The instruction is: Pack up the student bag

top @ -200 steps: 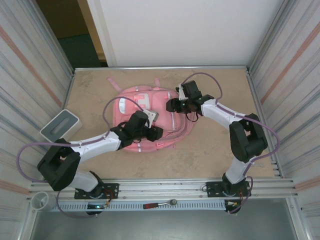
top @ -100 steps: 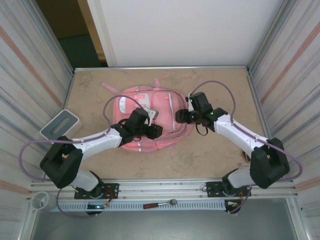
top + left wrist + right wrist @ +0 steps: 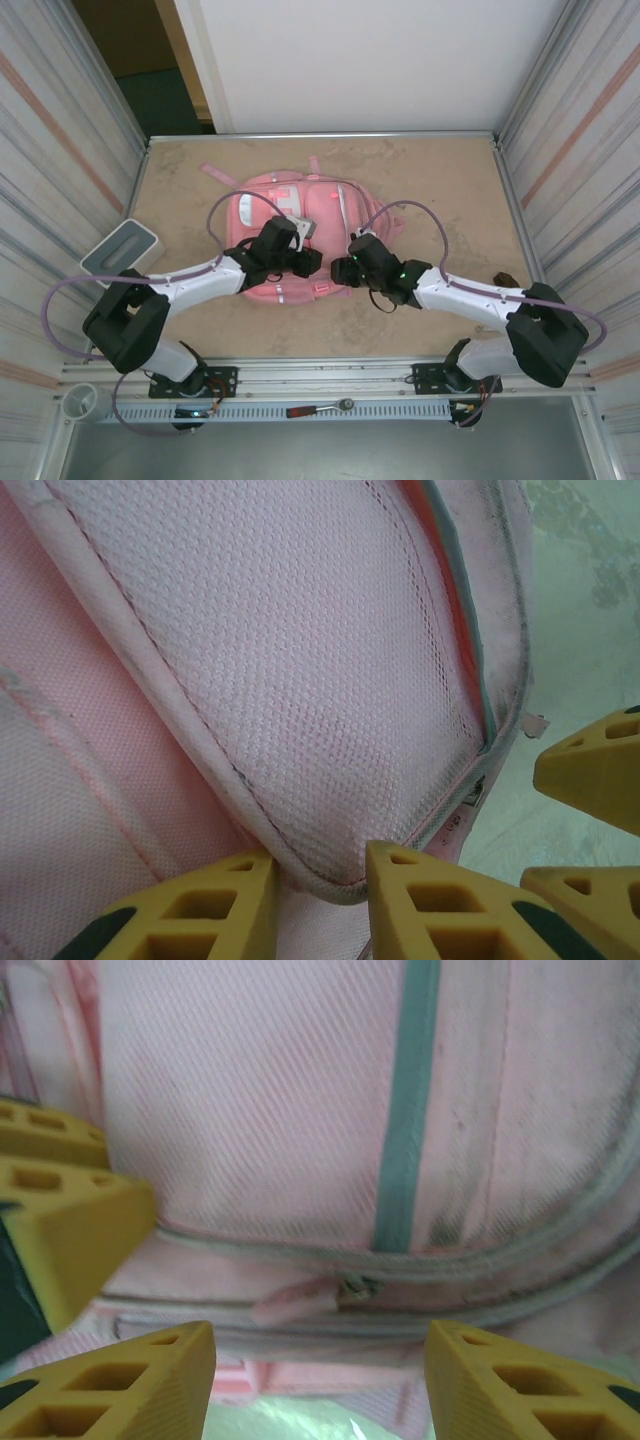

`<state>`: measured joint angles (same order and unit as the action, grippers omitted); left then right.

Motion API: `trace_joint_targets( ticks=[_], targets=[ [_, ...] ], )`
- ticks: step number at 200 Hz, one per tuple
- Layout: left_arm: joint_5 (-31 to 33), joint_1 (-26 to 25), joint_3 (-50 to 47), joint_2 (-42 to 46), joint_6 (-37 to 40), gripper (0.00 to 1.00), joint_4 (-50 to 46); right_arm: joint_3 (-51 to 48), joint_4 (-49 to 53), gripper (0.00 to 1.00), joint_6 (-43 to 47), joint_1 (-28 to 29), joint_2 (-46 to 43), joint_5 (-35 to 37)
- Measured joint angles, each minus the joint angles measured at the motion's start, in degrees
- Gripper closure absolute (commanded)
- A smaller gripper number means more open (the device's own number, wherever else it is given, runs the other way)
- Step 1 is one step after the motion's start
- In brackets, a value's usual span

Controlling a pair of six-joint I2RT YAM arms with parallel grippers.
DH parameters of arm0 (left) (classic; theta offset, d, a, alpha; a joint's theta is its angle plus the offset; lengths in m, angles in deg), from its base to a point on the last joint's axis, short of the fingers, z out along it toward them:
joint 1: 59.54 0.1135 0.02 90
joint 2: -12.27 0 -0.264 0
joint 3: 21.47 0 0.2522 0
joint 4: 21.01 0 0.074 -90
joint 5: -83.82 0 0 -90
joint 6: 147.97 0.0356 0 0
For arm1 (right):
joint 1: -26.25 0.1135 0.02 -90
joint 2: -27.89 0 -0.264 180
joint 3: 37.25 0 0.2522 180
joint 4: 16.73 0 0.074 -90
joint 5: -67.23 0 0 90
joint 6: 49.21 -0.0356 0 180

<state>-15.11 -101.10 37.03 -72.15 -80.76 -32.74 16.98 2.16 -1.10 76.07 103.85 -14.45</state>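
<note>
While the left gripper [image 3: 320,905] straddles a corner of the mesh pocket [image 3: 320,680], jaws narrowly apart, the right gripper [image 3: 320,1385] stands half open on the student bag [image 3: 300,200], its zip pull [image 3: 300,1302] lying crosswise just ahead.

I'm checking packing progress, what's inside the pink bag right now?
The inside is covered. The bag lies flat on the table, and its pink fabric hides any contents. A zip pull lies just ahead of the right pincer.
</note>
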Motion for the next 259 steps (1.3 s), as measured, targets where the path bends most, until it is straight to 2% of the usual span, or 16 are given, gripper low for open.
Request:
trace_joint_targets(
  ticks=[34, 80, 104, 205, 229, 259],
  targets=[
    [0.04, 0.0, -0.61, 0.44, 0.0, 0.72, 0.85, 0.04, -3.52, 0.5, -3.26, 1.62, 3.32, 2.84],
    [0.02, 0.0, -1.05, 0.52, 0.0, 0.72, 1.31, 0.39, -3.39, 0.49, -8.15, 3.93, 6.91, 7.28],
    [0.07, 0.0, -1.27, 0.66, 0.0, 0.72, 1.55, 1.44, -3.15, 0.51, -9.16, 4.57, 8.46, 8.46],
    [0.17, 0.13, -1.38, 0.66, 0.02, 0.73, 1.7, 2.4, -3.43, 0.87, -11.47, 5.35, 10.75, 10.16],
    [0.04, 0.79, -1.68, 0.66, 0.07, 0.77, 2.05, 2.38, -2.64, 0.97, -11.23, 5.35, 10.8, 11.06],
    [-1.38, 2.34, -2.62, 0.66, 0.02, 0.82, 3.41, 2.1, -2.54, 1.0, -8.5, 5.46, 9.86, 11.5]
  ],
)
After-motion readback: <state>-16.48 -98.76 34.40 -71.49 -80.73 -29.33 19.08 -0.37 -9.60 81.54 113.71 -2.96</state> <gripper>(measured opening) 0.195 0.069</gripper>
